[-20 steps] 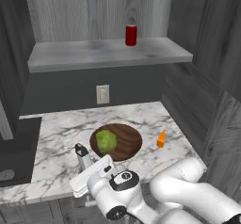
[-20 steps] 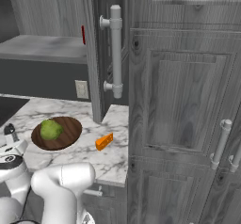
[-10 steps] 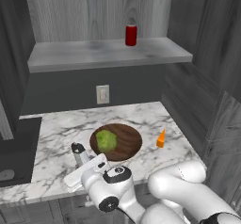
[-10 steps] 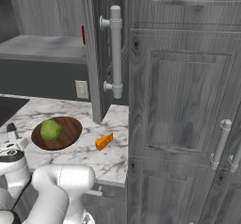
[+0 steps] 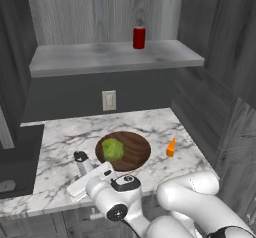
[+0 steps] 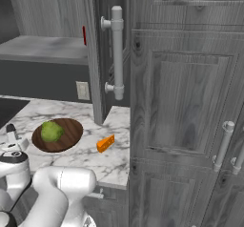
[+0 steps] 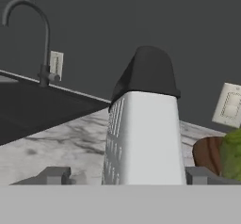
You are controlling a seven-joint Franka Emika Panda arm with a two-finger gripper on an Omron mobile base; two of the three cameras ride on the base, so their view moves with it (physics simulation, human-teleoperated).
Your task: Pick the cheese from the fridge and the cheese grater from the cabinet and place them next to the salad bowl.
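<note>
Hand view: upright silver box grater w/ dotted faces and black top handle (image 7: 143,124) is seen standing on white marble desk (image 7: 52,145), just left of shallow dark brown wooden salad bowl w/ green lettuce lump (image 7: 214,155). Hand (image 7: 127,176) fingers are spread either side of grater; a gap is seen at left face only, so nothing is pinched. Small orange cheese wedge (image 5: 171,147) is set on desk right of bowl (image 5: 123,149), apart from it.

Step judged: release of grater. To be done well: hand to be backed straight off, no sideways brush, else grater may be tipped.

Pose: arm folded low at desk front edge, hand (image 5: 88,174) level, pointed towards back wall.
</note>
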